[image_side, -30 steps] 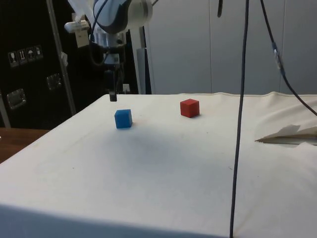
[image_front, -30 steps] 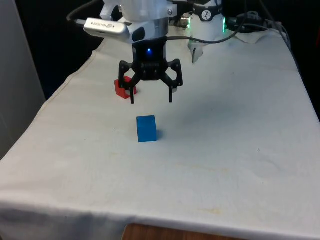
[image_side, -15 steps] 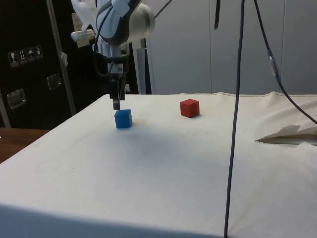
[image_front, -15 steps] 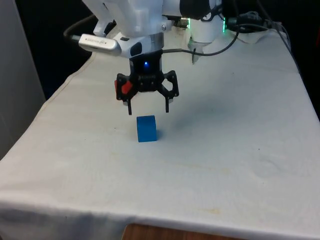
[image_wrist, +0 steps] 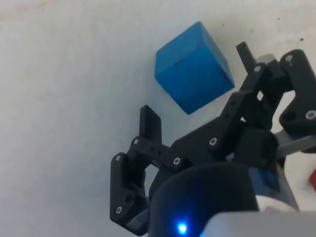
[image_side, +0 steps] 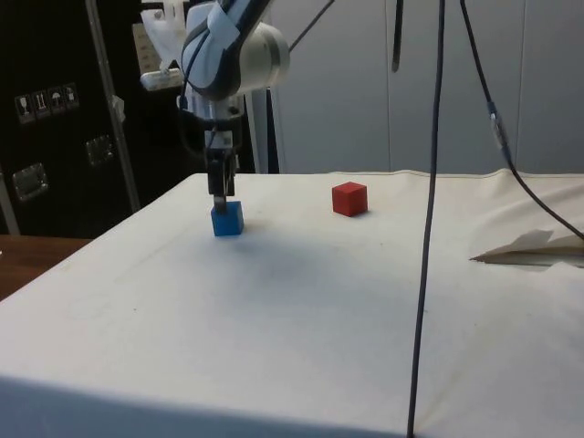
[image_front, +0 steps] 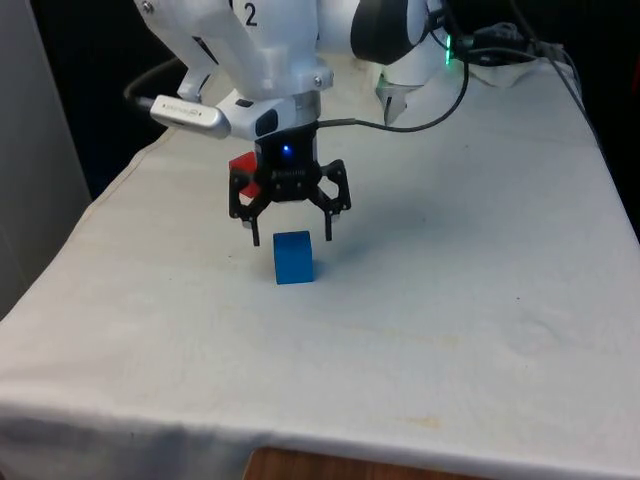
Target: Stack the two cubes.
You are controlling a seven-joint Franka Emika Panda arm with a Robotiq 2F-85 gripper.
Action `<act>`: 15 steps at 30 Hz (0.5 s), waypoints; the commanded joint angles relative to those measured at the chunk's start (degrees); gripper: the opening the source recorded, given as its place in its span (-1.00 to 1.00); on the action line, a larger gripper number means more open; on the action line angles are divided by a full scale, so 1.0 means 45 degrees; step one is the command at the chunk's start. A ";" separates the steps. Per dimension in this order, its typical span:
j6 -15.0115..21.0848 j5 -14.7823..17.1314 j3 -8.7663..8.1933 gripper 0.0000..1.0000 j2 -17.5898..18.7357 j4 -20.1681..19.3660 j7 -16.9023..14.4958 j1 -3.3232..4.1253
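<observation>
Two cubes sit apart on the white cloth, so none of the stacking is done as the pictures show it. The gripper hangs with its fingers spread wide and holding nothing, the tips poised just above the blue cube. In the front view one fingertip stands off the cube's upper edge on one side and the other off the opposite side, with the cube a little nearer the camera than the line between them. The wrist view agrees: the blue cube lies just ahead of the open fingers, not yet between them, and sits squared up with them. In the side view the gripper reaches about to the blue cube's top.

The red cube rests well away from the gripper, behind it as the front view has it, where a part of the red cube peeps out beside the gripper's body.

Judging from this, the work is at its first step: the approach to the blue cube. Closing on it, lifting it, carrying it to the red cube and setting it on top all remain.
</observation>
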 commanded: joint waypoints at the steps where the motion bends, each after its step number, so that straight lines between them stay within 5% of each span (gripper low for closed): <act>1: 0.0089 0.0115 0.0102 1.00 0.0127 0.0127 -0.0140 -0.0115; 15: 0.0242 0.0280 0.0000 1.00 0.0764 0.0560 -0.0484 -0.0242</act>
